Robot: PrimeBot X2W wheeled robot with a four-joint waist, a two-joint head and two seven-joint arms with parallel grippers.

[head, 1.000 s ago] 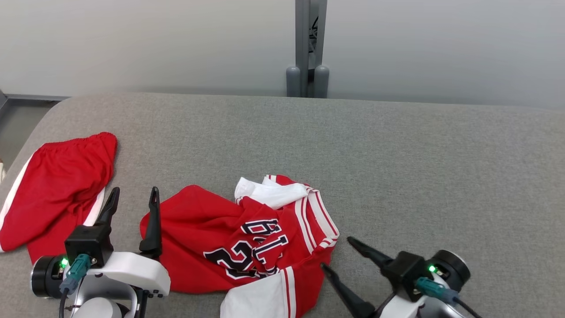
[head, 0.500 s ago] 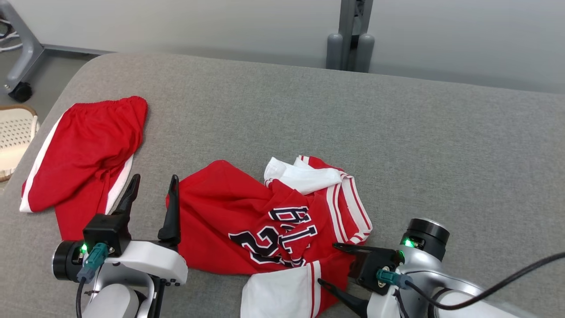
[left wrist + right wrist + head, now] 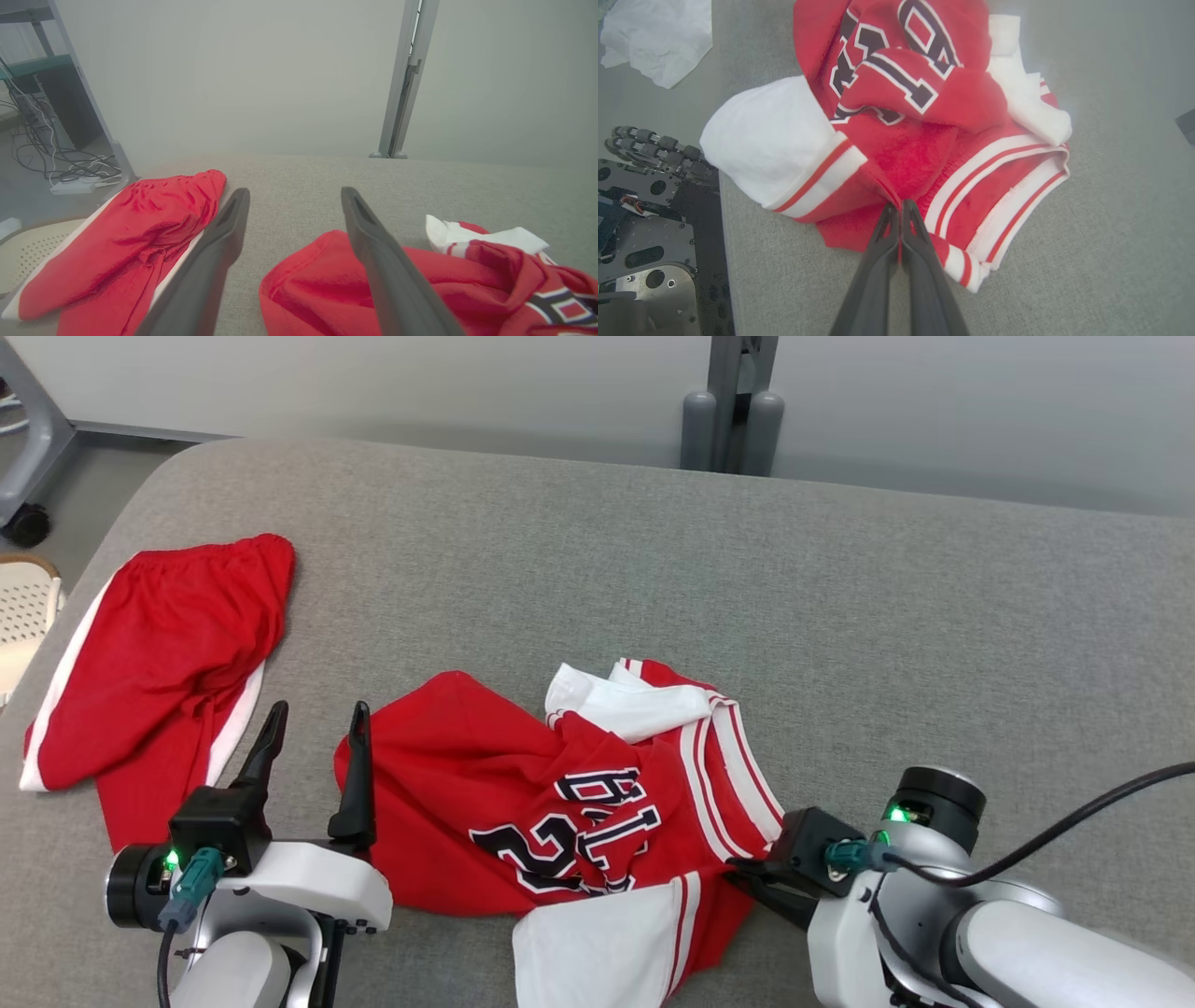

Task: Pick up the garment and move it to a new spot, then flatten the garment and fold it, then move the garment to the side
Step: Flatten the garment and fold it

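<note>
1. Red shorts (image 3: pixel 154 663) with a white side stripe lie crumpled at the far left of the grey fabric tabletop (image 3: pixel 840 616), close to its rounded corner. A cream perforated object (image 3: pixel 23 616) sits just past the table's left edge beside them.
2. Your left gripper (image 3: pixel 318 711) comes next, low over the table near its front edge. Its two dark fingers are spread wide with nothing between them. One finger lies alongside the white-striped edge of the shorts. The other lines up with the left border of the garment, and you cannot tell from these views whether it touches the cloth.
3. Your garment (image 3: pixel 560 803) is a red top with white sleeves, red-and-white striped trim and dark, white-outlined lettering. It lies bunched on the near side of the table around the middle, well apart from the shorts. One white sleeve reaches toward the near edge, and another white fold sits on the far side of the heap.
4. Your right gripper (image 3: pixel 899 207) has its fingers pressed together on a ridge of red fabric at the garment's near-right border. The pinch sits between the white sleeve's striped cuff and the striped hem. From the head camera, this arm comes in from the lower right with its fingertips at the garment's edge.
5. Behind the table's far edge, up from that gripper, stands a grey post (image 3: pixel 733 392). A black cable (image 3: pixel 1074 812) arcs from the right wrist off to the right.
</note>
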